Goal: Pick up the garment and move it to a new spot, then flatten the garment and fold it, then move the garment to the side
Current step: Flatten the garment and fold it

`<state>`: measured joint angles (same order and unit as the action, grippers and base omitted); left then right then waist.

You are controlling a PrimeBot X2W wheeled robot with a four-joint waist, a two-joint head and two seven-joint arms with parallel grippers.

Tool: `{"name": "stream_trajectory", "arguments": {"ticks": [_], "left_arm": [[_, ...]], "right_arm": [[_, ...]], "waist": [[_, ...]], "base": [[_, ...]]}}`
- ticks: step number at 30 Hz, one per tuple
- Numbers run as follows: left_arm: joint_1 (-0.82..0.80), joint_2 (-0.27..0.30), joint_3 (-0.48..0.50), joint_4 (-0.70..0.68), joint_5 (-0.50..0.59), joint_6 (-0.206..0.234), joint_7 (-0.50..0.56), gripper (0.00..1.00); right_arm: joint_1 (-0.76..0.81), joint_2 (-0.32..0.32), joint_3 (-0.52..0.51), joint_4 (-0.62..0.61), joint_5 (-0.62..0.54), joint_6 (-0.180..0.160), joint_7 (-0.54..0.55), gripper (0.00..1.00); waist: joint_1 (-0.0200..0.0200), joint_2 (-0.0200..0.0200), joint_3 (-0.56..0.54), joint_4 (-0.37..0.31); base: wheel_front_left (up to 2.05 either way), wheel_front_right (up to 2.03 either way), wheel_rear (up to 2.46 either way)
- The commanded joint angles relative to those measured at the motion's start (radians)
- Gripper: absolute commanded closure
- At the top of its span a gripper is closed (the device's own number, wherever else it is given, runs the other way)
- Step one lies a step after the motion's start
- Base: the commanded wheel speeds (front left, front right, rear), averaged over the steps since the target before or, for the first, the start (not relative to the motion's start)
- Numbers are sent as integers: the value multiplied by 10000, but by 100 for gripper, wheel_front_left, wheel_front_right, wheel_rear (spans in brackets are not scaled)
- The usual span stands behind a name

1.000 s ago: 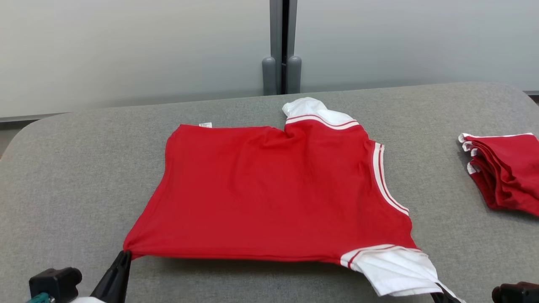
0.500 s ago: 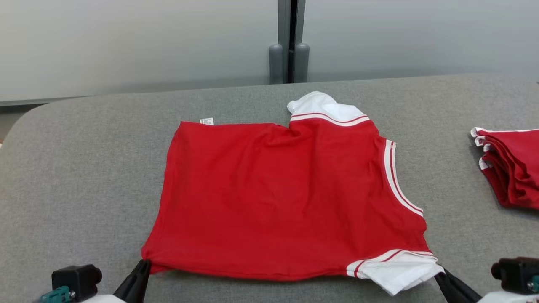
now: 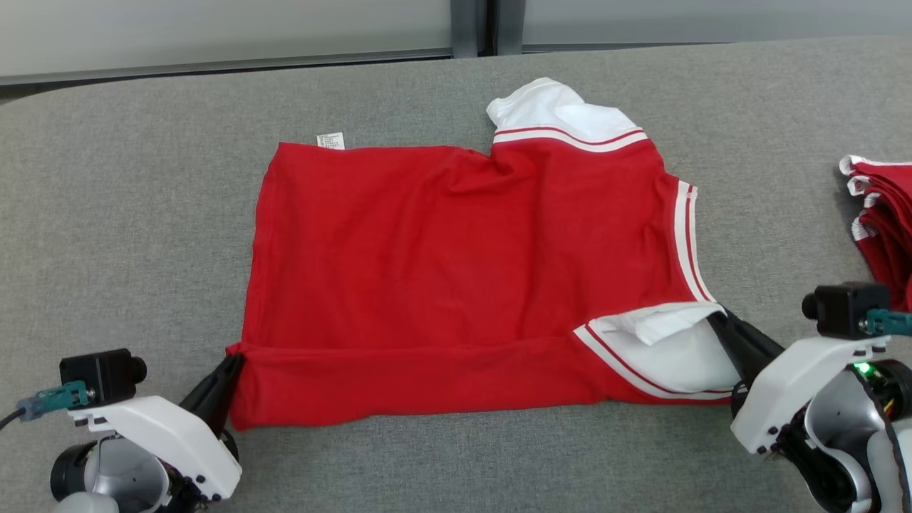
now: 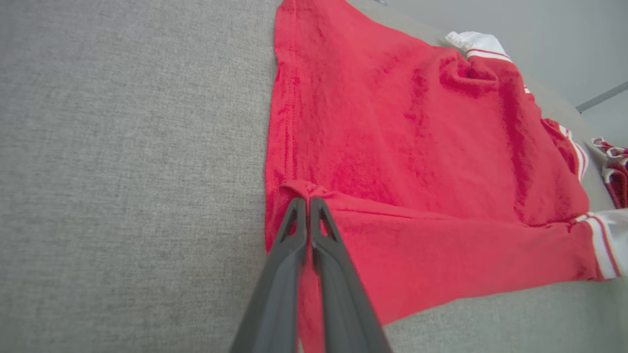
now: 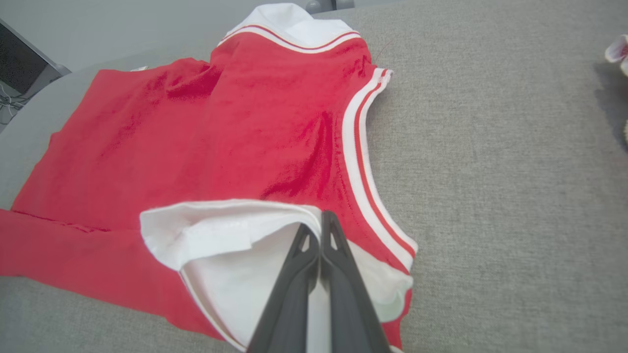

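While pinching the near corners of the red knit shirt with white striped trim (image 3: 456,235), spread mid-way across the grey fabric table (image 3: 128,214), with left gripper (image 3: 234,358) and right gripper (image 3: 714,318) each clamped tight on cloth, carry both corners far together, level, then lay flat

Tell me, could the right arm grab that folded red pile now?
Probably not yet: the right gripper is shut on the sleeve of the garment, though the pile lies close, nothing between.

The garment (image 3: 456,249) lay across the middle of the worktop (image 3: 128,178), near edge folded back; a stack (image 3: 887,228) sat at the right edge.
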<state>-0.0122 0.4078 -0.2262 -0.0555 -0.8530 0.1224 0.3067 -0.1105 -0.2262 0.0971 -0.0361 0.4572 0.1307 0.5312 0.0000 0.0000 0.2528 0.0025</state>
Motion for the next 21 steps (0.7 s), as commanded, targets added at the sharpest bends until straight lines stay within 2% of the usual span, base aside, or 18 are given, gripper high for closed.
{"name": "stream_trajectory", "arguments": {"ticks": [1, 5, 6, 7, 10, 19, 21], "left_arm": [[-268, 42, 56, 99, 34, -86, -58, 100], [-820, -65, 12, 518, 38, -354, -239, 100], [-1044, -134, -29, 718, 113, -479, -412, 29], [-1096, -176, -69, 827, 136, -528, -480, 0], [-1245, -313, -55, 1026, 310, -568, -929, 0], [-1164, -1044, 283, 814, 1920, 212, -4304, 0], [-1168, -1107, 330, 756, 2278, 373, -4895, 0]], "right_arm": [[-258, -72, 72, 142, 127, -1, -159, 100], [-1002, -288, 447, 807, 229, -1, -683, 100], [-1218, -330, 598, 1077, 275, -1, -980, 54], [-1276, -332, 629, 1185, 270, -1, -1147, 2], [-1331, -315, 636, 1328, 97, -1, -1762, 0], [-598, 123, -139, 154, -932, -1, -5197, 0], [-375, 264, -332, -91, -1244, -1, -5685, 0]], "waist": [[0, 0, 142, 66], [0, 0, 329, 165], [0, 0, 391, 193], [0, 0, 407, 207], [0, 0, 453, 249], [0, 0, 228, 374], [0, 0, 81, 360]], "base": [[0, 0, 0], [0, 0, 0], [0, 0, 0], [0, 0, 0], [0, 0, 0], [0, 0, 0], [0, 0, 0]]}}
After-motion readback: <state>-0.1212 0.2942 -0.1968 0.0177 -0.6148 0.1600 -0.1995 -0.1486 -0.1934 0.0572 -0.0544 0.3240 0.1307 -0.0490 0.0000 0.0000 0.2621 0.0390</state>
